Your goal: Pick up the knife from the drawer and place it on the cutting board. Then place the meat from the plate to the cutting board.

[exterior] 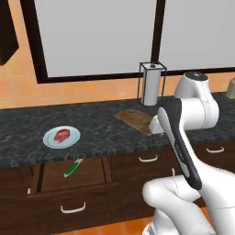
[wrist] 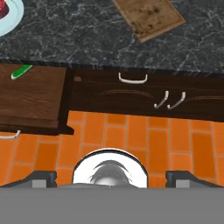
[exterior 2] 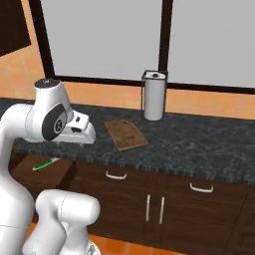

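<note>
Knife (exterior: 73,167) w/ bright green handle & short silver blade lies in the pulled-out drawer (exterior: 69,176), below the plate (exterior: 61,137) w/ red marbled meat (exterior: 61,135). No readable writing or labels. Cutting board (exterior: 134,120), grainy brown, sits on dark counter (exterior: 92,128) nr paper towel roll (exterior: 151,83). Gripper (wrist: 112,177) jaws spread wide, holding nothing, above orange brick floor (wrist: 131,135).

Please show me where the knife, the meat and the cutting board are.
knife (exterior: 72,168), left base view, on its green handle.
meat (exterior: 61,135), left base view, middle of the red slab.
cutting board (exterior 2: 125,133), right base view, middle of its wooden surface.
</note>
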